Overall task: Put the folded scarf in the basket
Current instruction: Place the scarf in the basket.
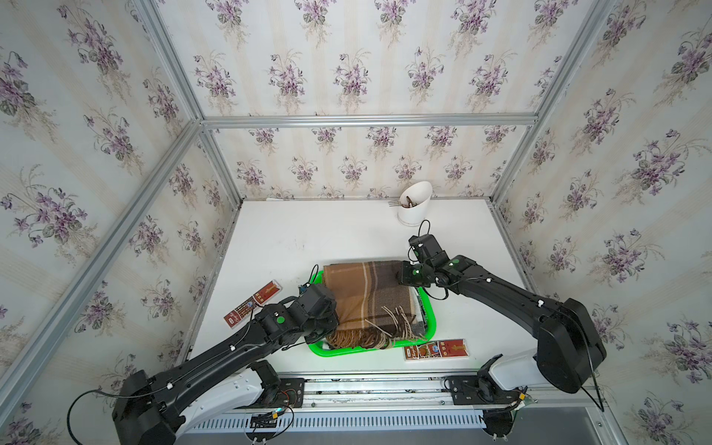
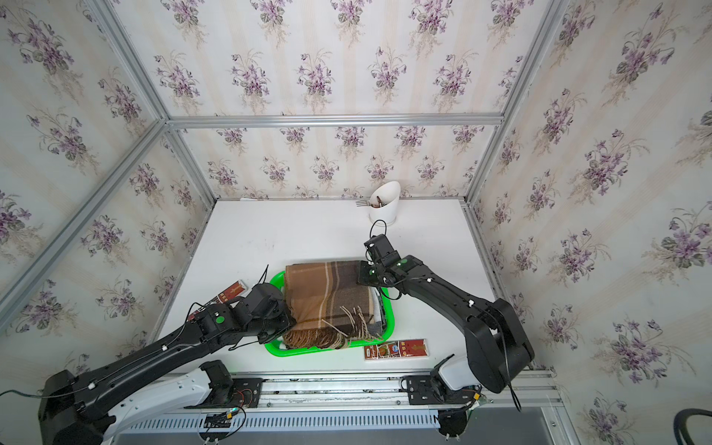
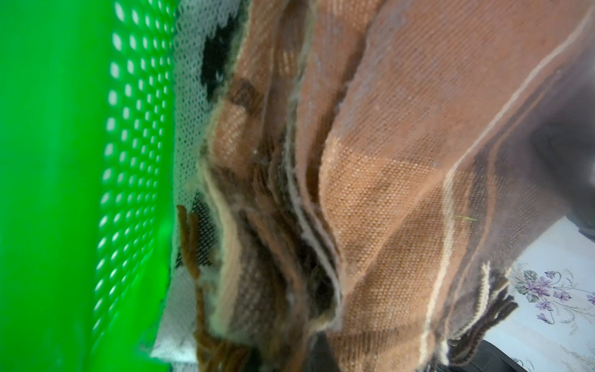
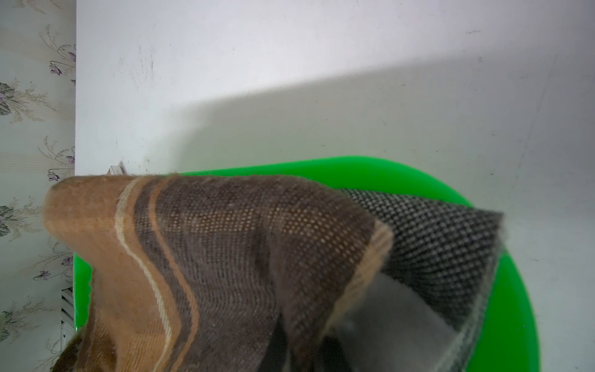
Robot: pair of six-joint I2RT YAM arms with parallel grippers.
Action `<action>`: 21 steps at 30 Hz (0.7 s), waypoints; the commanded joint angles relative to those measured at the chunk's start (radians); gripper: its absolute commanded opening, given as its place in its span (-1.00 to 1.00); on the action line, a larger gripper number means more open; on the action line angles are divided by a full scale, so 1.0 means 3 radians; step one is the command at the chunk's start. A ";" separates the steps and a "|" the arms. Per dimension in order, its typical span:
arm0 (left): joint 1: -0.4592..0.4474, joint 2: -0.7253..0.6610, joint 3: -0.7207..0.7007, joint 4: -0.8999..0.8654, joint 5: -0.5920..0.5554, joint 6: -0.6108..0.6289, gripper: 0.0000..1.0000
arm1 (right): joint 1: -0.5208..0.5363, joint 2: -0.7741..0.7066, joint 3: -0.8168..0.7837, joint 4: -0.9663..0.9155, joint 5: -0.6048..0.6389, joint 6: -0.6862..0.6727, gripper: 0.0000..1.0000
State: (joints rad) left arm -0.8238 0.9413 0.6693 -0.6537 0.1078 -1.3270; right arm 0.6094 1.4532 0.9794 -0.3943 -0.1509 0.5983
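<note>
Folded scarf (image 2: 327, 296) draped over the green basket (image 2: 308, 350), fringe frontward | left end effector (image 2: 286, 319) tucked at its left edge | right end effector (image 2: 364, 274) at back-right corner | red packets (image 2: 395, 349) (image 2: 231, 293) flank on the tabletop (image 2: 289, 239)

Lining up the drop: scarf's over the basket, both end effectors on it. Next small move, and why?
Probably lower both together: left end effector and right end effector grip the scarf, its far corner held above the basket rim, fringe already inside.
</note>
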 commanded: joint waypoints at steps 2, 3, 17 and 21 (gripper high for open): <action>-0.0066 -0.0013 -0.0019 -0.0149 -0.0074 -0.0092 -1.00 | -0.0007 0.0033 -0.0026 -0.0015 0.0127 -0.0012 -1.00; -0.0095 -0.0023 -0.0032 -0.0159 -0.0092 -0.0110 -1.00 | -0.0008 0.0034 -0.0030 -0.0020 0.0142 -0.0008 -1.00; -0.0107 -0.0412 0.0373 -0.0812 -0.0835 0.0132 0.92 | -0.0007 -0.0073 0.0131 -0.0190 0.0496 -0.0059 0.33; -0.0103 -0.0485 0.0778 -0.1168 -0.1337 0.0403 0.98 | -0.0008 -0.0250 0.0307 -0.0352 0.0768 -0.0070 0.94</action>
State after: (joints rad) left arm -0.8562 0.8024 0.8516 -0.8864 -0.1341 -1.2835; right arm 0.6075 1.4036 1.0401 -0.4561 -0.0135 0.5900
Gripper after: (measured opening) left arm 1.000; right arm 0.936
